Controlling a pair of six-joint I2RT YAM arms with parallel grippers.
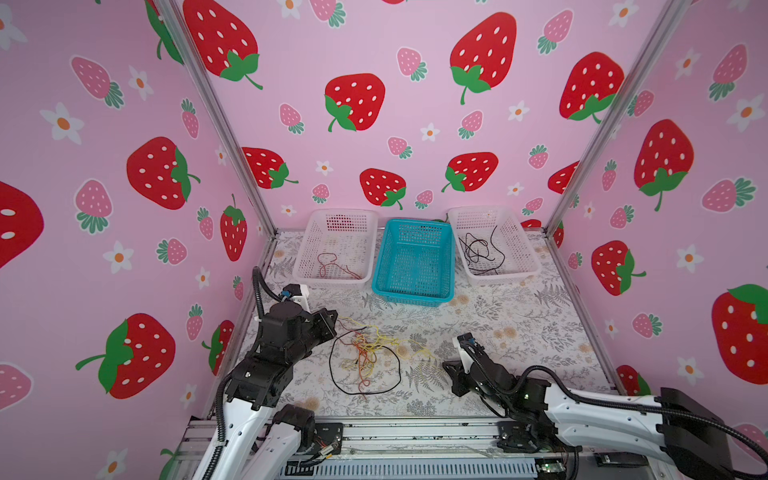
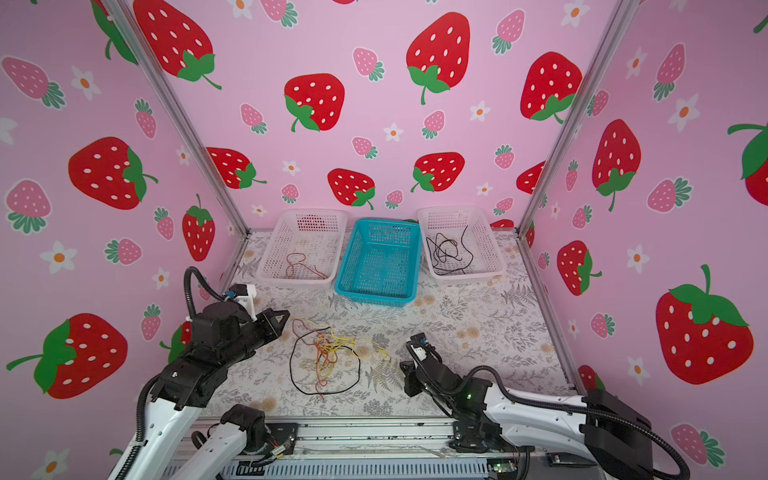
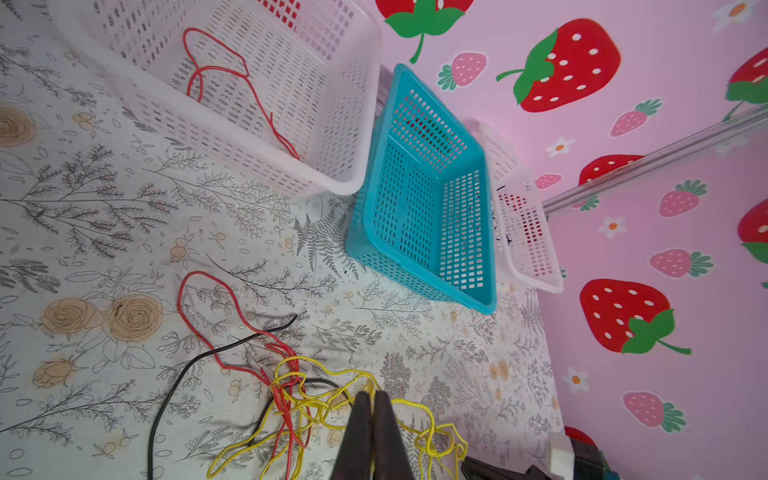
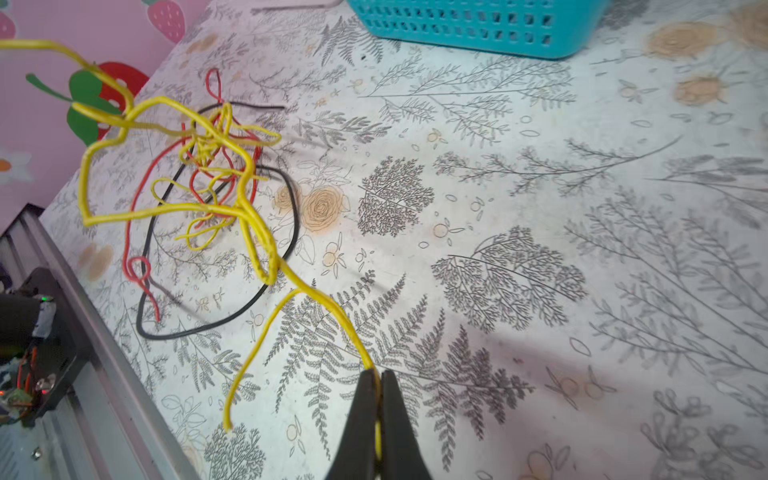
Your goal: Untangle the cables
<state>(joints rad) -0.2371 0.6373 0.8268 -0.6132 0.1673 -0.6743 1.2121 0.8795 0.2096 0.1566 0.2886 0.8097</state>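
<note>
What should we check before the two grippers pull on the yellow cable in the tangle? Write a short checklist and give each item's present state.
1. Is the right gripper shut on the yellow cable? Ok: the strand is pinched between its fingers.
2. Is the left gripper shut on another stretch of the yellow cable? Ok: the strand rises to its tip.
3. Is the yellow cable free of the red cable and the black cable? Not ok: all three cross in one knot.
4. Is the blue basket empty? Ok.
5. Is there one yellow cable or several? Cannot tell.
</note>
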